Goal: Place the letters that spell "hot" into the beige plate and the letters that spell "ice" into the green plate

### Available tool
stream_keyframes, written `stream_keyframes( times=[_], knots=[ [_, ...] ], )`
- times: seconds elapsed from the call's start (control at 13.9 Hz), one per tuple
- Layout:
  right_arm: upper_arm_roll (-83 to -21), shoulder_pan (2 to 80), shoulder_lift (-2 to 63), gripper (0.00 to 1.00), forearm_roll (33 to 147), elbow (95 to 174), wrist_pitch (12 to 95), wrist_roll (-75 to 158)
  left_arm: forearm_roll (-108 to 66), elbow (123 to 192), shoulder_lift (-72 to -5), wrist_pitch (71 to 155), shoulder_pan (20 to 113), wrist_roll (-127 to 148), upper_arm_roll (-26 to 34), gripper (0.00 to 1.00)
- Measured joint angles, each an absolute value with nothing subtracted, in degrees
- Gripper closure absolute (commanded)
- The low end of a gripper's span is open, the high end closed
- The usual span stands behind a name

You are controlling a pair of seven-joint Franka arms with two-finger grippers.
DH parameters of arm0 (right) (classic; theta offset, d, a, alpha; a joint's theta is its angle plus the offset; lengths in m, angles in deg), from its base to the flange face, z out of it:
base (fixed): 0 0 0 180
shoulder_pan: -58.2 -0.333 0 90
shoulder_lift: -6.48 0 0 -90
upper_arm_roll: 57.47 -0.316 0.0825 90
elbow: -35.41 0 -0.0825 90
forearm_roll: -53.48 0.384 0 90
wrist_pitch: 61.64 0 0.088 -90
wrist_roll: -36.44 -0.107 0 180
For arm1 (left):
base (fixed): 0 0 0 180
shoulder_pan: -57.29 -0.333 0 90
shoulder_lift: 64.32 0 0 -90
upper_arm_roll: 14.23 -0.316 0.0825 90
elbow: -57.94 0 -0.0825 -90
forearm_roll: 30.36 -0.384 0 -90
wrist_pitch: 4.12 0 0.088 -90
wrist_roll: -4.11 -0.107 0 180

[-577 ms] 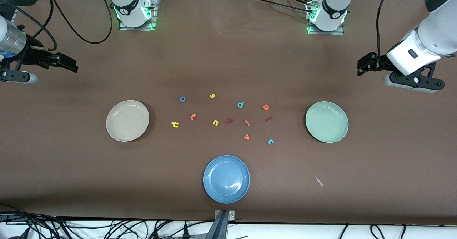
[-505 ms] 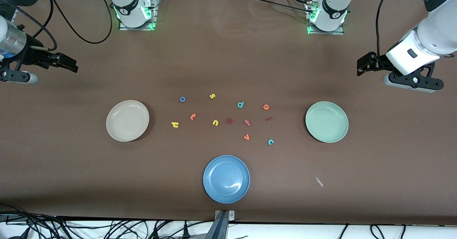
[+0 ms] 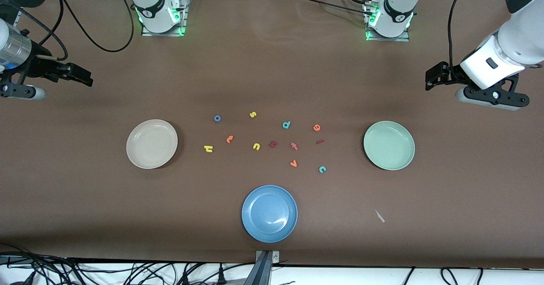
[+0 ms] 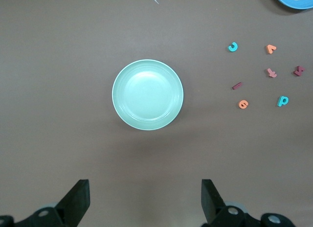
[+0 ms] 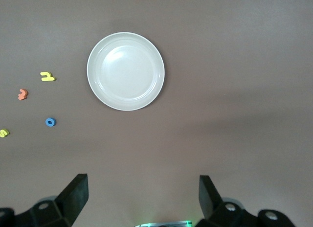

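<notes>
The empty beige plate point(image 3: 151, 143) point(image 5: 125, 71) lies toward the right arm's end. Beside it lie the yellow h point(image 3: 208, 149) point(image 5: 47, 77), orange t point(image 3: 230, 139) point(image 5: 22, 94) and blue o point(image 3: 217, 118) point(image 5: 50, 122). The empty green plate point(image 3: 389, 145) point(image 4: 147, 95) lies toward the left arm's end. The orange e point(image 3: 316, 127) point(image 4: 243, 104), dark red i point(image 3: 320, 141) point(image 4: 237, 85) and teal c point(image 3: 322, 169) point(image 4: 233, 47) are close to it. My left gripper point(image 3: 430, 81) point(image 4: 145, 202) hangs open and empty, high above bare table near the green plate. My right gripper point(image 3: 85, 77) point(image 5: 142, 200) hangs open and empty near the beige plate.
A blue plate point(image 3: 269, 213) sits nearest the front camera. Other letters lie among the task ones: yellow s point(image 3: 253, 115), yellow u point(image 3: 256, 146), teal d point(image 3: 286, 125), a chunky dark red letter point(image 3: 273, 144), orange f point(image 3: 294, 146) and orange v point(image 3: 293, 163). A pale scrap point(image 3: 379, 216) lies near the front.
</notes>
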State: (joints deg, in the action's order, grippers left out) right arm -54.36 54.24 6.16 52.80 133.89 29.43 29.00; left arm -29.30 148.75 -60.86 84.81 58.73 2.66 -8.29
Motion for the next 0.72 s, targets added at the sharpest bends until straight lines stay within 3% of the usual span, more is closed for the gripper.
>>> stream_keyframes(
  times=[0.72],
  knots=[
    [-54.4, 54.2, 6.2, 0.00, 52.8, 133.9, 29.4, 29.0, -29.3, 148.7, -60.9, 83.8, 58.8, 2.7, -8.3, 0.00]
  ],
)
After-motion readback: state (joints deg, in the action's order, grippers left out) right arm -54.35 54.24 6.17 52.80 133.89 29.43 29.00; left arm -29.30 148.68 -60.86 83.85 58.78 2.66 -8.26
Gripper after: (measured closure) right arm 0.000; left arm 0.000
